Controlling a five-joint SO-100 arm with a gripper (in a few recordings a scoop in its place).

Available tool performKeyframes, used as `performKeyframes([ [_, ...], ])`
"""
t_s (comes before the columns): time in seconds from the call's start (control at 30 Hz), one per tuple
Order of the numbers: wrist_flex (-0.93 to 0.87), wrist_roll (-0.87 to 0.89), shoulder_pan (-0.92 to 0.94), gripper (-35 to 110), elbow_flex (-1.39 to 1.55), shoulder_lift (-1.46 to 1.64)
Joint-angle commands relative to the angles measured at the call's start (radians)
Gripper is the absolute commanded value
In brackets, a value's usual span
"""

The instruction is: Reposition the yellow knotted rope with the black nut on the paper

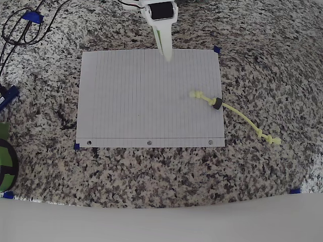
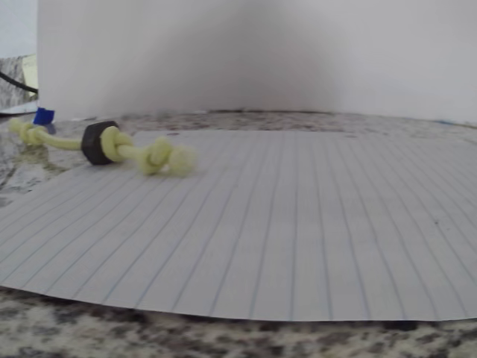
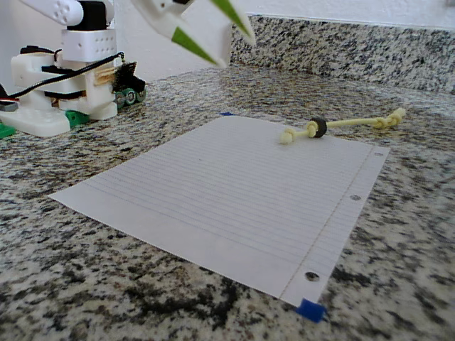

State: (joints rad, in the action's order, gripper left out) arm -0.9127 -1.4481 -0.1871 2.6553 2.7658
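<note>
Currently: end effector (image 3: 229, 44) open wide, empty, raised over paper's (image 1: 136, 96) far edge; yellow knotted rope (image 1: 233, 113) straddling paper's right edge in overhead view; black nut (image 1: 217, 104) on the paper; other knot on granite surface (image 1: 262, 60).

In the overhead view, the thin yellow knotted rope (image 1: 233, 112) straddles the right edge of the white lined paper sheet (image 1: 146, 101); my claw (image 1: 165, 50) hangs over its top edge.

arm (image 3: 78, 28): white printed shell, black motor blocks | gripper (image 3: 217, 32): green pointed fingers | base (image 3: 50, 106): white, black cables, green feet
</note>
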Motion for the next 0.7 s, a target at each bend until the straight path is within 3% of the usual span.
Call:
performKeyframes([
  [0.0,0.012,-0.003,-0.028,50,-0.081,-0.080],
  [0.67,-0.130,-0.006,-0.120,49,-0.334,-0.486],
])
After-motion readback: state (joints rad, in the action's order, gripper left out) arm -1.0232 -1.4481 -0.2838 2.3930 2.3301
